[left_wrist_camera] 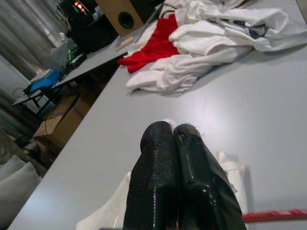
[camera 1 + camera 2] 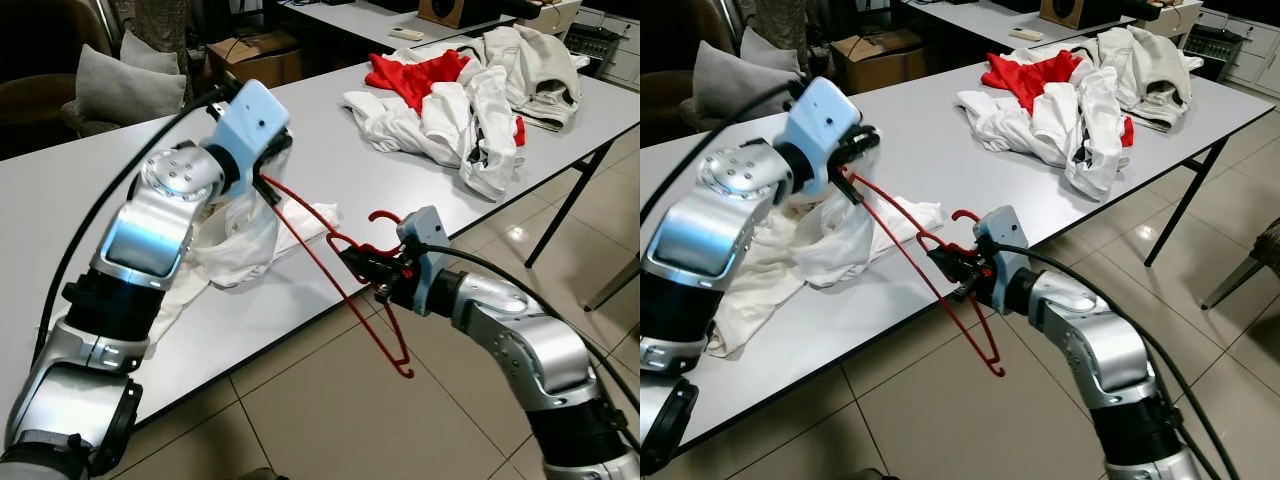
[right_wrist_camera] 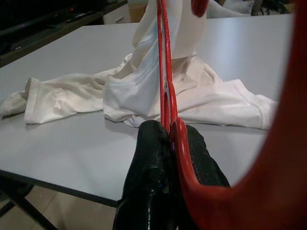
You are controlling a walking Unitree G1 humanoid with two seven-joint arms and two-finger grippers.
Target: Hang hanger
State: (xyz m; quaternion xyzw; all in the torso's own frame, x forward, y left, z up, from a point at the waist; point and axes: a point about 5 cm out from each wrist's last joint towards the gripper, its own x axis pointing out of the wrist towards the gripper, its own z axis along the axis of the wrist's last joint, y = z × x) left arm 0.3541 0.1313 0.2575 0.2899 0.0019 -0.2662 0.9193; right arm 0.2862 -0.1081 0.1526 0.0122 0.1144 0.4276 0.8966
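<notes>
Red wire hanger (image 2: 340, 275) held in the air past the worktop (image 2: 330, 160) edge: left gripper (image 2: 268, 172) fingers clamped on the white shirt, right gripper (image 2: 370, 268) fingers clamped just under the hook. Looks light, thin, springy, probably slick; best gripped at the neck. Seen along the right fingers (image 3: 153, 158): white shirt (image 3: 144, 96) beyond.

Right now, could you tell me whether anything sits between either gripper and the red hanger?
Nothing does at the right gripper: it already holds the hanger. The left gripper is shut on the white shirt, the right gripper near the hanger's hook.
</notes>
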